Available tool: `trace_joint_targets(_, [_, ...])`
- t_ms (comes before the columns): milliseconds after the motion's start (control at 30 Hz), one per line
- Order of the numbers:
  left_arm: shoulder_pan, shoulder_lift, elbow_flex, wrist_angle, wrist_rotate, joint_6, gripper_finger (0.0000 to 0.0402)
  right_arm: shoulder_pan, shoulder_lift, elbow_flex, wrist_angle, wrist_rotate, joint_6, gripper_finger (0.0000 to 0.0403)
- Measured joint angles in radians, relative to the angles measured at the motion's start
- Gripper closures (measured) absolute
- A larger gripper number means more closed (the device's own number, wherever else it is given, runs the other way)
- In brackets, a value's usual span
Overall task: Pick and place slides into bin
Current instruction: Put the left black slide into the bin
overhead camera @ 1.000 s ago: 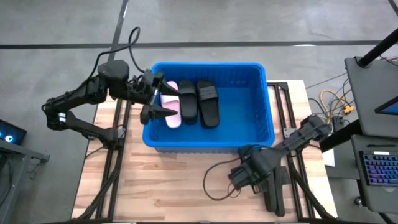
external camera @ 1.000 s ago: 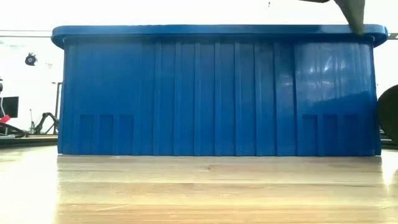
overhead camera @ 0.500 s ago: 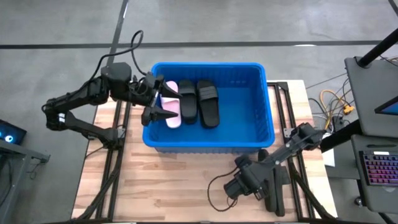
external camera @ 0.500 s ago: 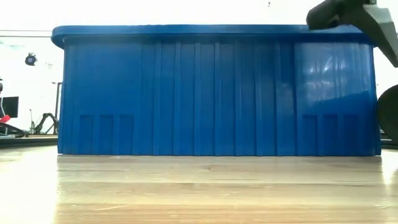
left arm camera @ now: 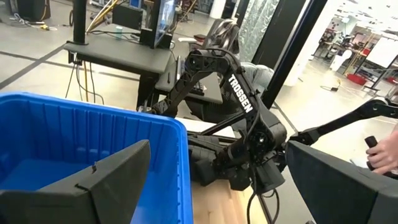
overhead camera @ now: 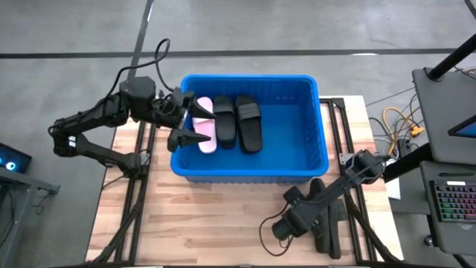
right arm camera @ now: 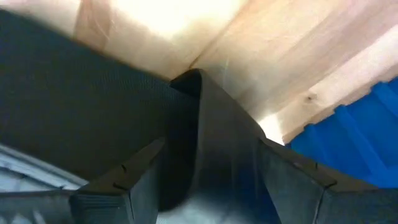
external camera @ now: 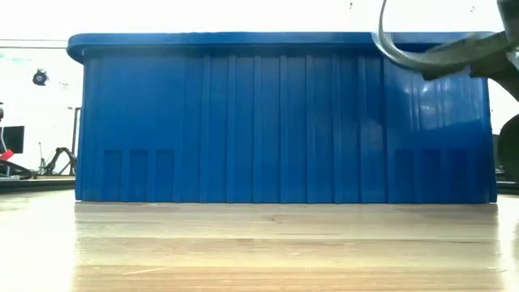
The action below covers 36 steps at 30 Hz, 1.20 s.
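So the blue bin (overhead camera: 249, 160) sits toward the twelve o'clock side of the wooden table (overhead camera: 201, 223), and it's got three slides in it already, all lined up at its nine o'clock end: one pale pink slide (overhead camera: 206, 126), then two black slides (overhead camera: 223, 123) side by side, the second black one (overhead camera: 248, 123) nearest the middle. The rest of the bin floor is bare blue.

The left gripper (overhead camera: 195, 128) hangs over the bin's nine o'clock wall, right above the pink slide, fingers spread wide and holding nothing. From its own camera you see one finger (left arm camera: 93, 180) over the bin's inside and the other out past the rim.

The right gripper (overhead camera: 318, 223) is down at the table near five o'clock, just outside the bin's front wall, over a pile of black slides on the table (overhead camera: 331, 227). Its fingers (right arm camera: 124, 180) stand wide apart with a black slide strap (right arm camera: 211, 143) between them, but I can't tell if they're actually pinching it. A black cable (overhead camera: 271, 234) loops off that arm across the wood. From table level the bin fills nearly everything.
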State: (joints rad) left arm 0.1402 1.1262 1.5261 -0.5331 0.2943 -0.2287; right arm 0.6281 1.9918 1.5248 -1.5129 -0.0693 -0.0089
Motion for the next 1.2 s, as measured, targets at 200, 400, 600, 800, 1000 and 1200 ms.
trace_joint_targets(200, [0.0,-0.002,0.0,0.0,0.0,0.0,0.0043,0.0,0.001,-0.055,0.041,0.06,0.003,0.0189])
trace_joint_targets(400, [0.0,-0.002,0.0,0.0,0.0,0.0,0.0043,0.0,-0.001,-0.057,0.039,0.1,0.0,0.0277])
trace_joint_targets(600, [0.0,-0.002,0.0,0.0,0.0,-0.001,0.0043,0.0,-0.001,-0.057,0.05,0.105,-0.054,0.0384])
trace_joint_targets(800, [0.0,-0.002,0.0,0.001,0.0,-0.001,0.0043,0.002,-0.007,-0.038,0.063,0.147,-0.077,0.0391])
trace_joint_targets(1000, [0.002,-0.002,0.0,0.001,0.0,-0.001,0.0043,0.002,-0.084,0.063,0.071,0.196,-0.1,0.0393])
trace_joint_targets(1200, [0.002,-0.001,0.0,0.002,-0.006,-0.001,0.0043,-0.014,-0.202,0.21,0.083,0.209,-0.072,0.0393])
